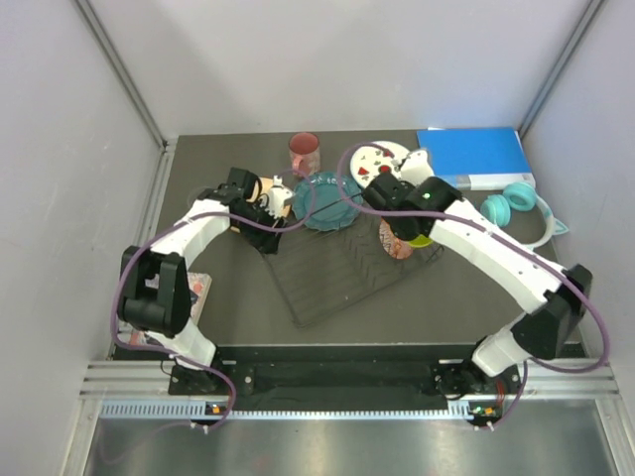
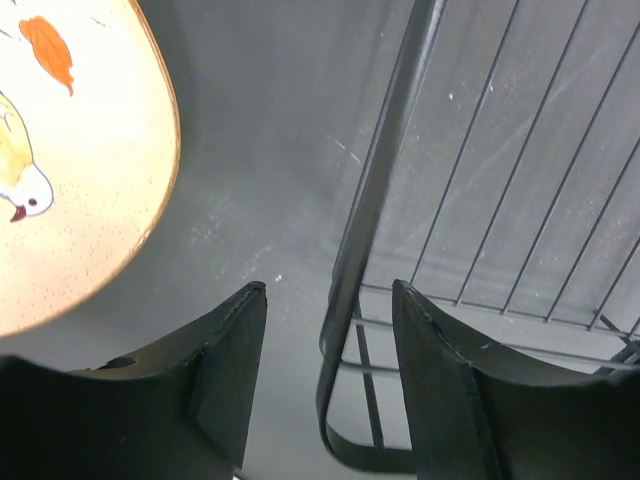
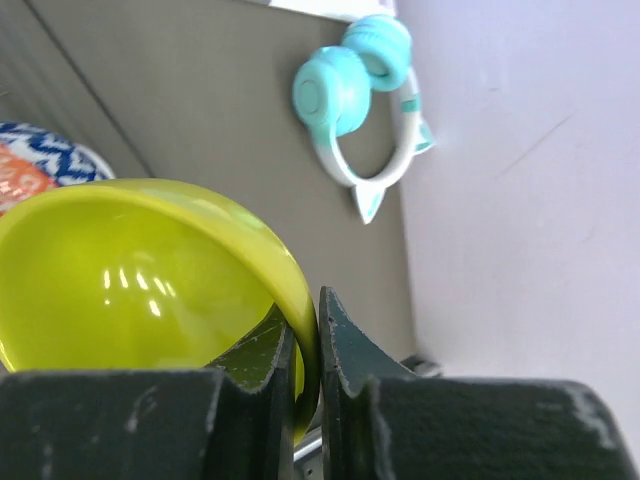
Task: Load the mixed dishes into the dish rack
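Right fingers [image 3: 345, 345] clamp narrow on the rim of the glossy lime-green bowl [image 3: 130, 270], its body hanging beside them. Left fingers [image 2: 225, 350] gape wide astride the edge of the black thin-wire dish rack [image 2: 385, 180]. Best bet: hold the bowl level, lower it inside those wires, then release.

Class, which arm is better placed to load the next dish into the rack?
Right: the right fingers pinch the green bowl's rim by the rack; the left fingers are open, holding no dish.

Even bright light, soft shadows, glare spots inside lime-green bowl [image 3: 130, 290] (near wrist foregrounds blurred)
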{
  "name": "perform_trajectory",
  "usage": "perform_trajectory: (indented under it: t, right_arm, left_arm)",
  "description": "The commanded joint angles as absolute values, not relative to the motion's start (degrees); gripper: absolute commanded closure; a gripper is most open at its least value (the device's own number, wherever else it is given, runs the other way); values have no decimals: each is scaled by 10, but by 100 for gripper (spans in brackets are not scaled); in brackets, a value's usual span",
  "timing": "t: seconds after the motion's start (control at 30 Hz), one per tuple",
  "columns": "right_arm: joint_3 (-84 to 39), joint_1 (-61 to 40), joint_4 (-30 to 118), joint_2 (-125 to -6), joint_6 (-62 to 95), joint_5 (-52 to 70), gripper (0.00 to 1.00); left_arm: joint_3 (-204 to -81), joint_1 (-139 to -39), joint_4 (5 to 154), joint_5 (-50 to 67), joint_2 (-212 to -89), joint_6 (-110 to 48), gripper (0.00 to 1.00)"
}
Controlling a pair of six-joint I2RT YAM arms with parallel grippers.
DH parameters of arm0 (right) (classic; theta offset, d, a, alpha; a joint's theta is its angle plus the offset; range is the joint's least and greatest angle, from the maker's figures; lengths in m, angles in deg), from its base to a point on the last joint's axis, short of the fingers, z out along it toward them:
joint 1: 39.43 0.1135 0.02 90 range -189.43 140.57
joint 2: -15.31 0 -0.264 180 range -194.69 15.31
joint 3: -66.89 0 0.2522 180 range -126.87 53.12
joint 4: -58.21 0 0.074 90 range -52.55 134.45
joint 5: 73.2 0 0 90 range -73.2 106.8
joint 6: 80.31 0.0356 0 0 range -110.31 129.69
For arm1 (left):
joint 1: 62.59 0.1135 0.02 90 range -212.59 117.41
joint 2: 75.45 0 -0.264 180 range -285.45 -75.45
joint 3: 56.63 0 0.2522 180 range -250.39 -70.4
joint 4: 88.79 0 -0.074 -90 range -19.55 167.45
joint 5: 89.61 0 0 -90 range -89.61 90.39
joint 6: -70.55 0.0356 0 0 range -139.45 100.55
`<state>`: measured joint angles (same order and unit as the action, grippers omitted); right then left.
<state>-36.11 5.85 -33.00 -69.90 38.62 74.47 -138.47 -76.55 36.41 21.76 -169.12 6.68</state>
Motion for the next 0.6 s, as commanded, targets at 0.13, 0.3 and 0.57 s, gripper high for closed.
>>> perform_trajectory:
  t: [0.13, 0.3, 0.57]
  right_arm:
    - [-354, 70, -362, -749, 378, 861, 100]
    - [-325, 56, -324, -768, 335, 839, 100]
    - [-284, 38, -275, -769, 291, 810, 100]
  left_arm:
    - [-1380, -763, 353, 203, -1633, 74, 41]
    - [-1363, -751, 354, 205, -1611, 85, 40]
    - [-1363, -689, 354, 216, -1636, 109, 41]
